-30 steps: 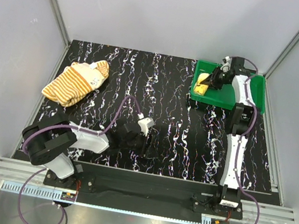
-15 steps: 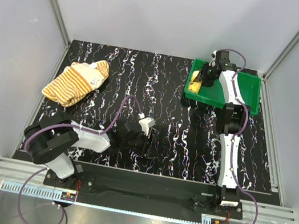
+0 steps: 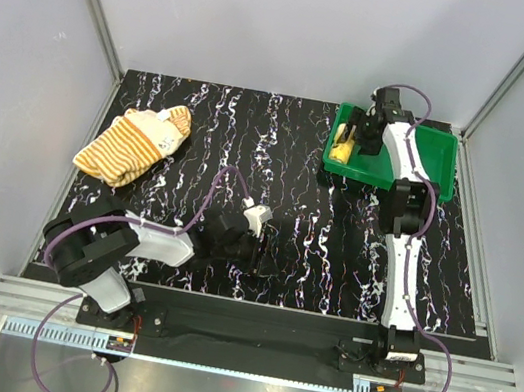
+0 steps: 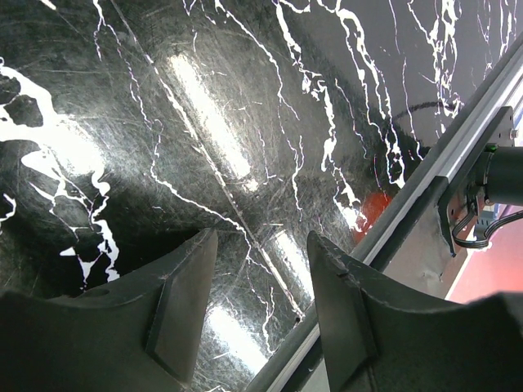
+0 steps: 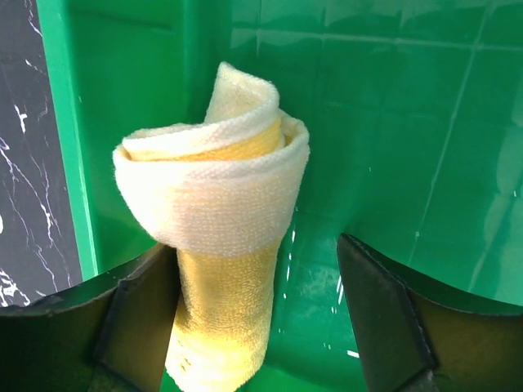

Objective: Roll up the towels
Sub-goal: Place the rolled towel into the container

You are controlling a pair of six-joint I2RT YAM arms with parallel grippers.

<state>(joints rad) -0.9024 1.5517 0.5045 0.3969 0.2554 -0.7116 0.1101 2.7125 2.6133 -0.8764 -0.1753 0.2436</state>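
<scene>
Our right end effector [image 5: 257,253] is released, jaws astride the rolled yellow towel [image 5: 212,204] against the tray's [image 5: 392,122] left wall, at the counter's [image 3: 279,158] far right corner. The striped towel [image 3: 134,146] lies bunched by the left edge, its white tag [image 3: 166,117] too small to read. Our left end effector [image 4: 261,245], released and empty, hangs near the front edge.

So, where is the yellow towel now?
Top view, far right: the yellow towel sits in the green tray, left end, within the open right gripper.

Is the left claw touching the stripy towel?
Apart. The top view shows bare table between the left gripper and the striped towel.
</scene>
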